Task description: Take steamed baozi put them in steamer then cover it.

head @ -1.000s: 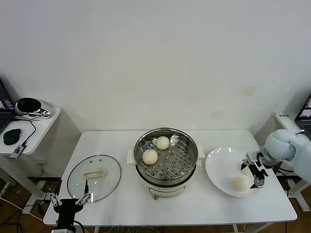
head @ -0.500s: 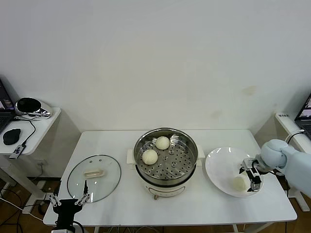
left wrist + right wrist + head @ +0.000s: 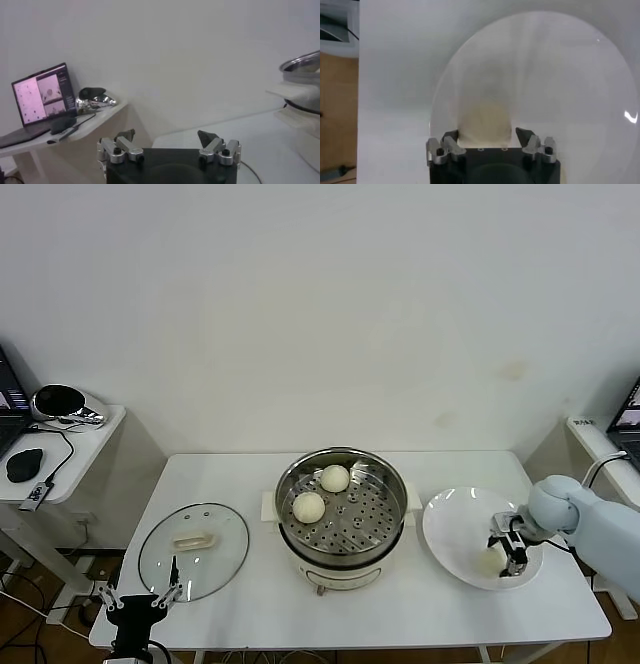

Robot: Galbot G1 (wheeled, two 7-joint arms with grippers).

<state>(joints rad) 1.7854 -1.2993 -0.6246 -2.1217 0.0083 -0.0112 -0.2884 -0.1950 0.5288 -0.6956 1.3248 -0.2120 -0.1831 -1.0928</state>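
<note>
Change since earlier: the right gripper (image 3: 511, 550) has come down from above the flat white round plate (image 3: 450, 534) onto it, and its fingers, spread wide a second ago, have narrowed around a bun; the second bun seen on the plate before is now hidden behind the gripper
Right gripper: low over the plate at the robot's right, its two fingers on either side of a smooth cream-white round steamed baozi (image 3: 484, 117); in the right wrist view the bun fills the gap between the fingertips, but firm contact on both sides cannot be told
Baozi on the plate: one pale bun (image 3: 489, 560) shows in the head view just beside the gripper, near the plate's front edge
Baozi in the steamer: two cream-white buns, one (image 3: 335, 478) toward the back and one (image 3: 309, 506) just in front of it to the left, both resting on the perforated tray floor
Steamer: round shiny stainless-steel pot (image 3: 385, 514) on a white base, uncovered, standing at the middle of the white table (image 3: 240, 474), just left of the plate
Cover: round clear glass lid (image 3: 193, 549) with metal rim and cream rectangular handle, lying flat on the table well to the left of the steamer
Left gripper: parked at the table's front left corner (image 3: 139, 598), just in front of the lid, fingers spread wide and holding nothing (image 3: 168, 148)
Side table: small white stand (image 3: 85, 454) to the far left with a black mouse (image 3: 24, 464) on it
</note>
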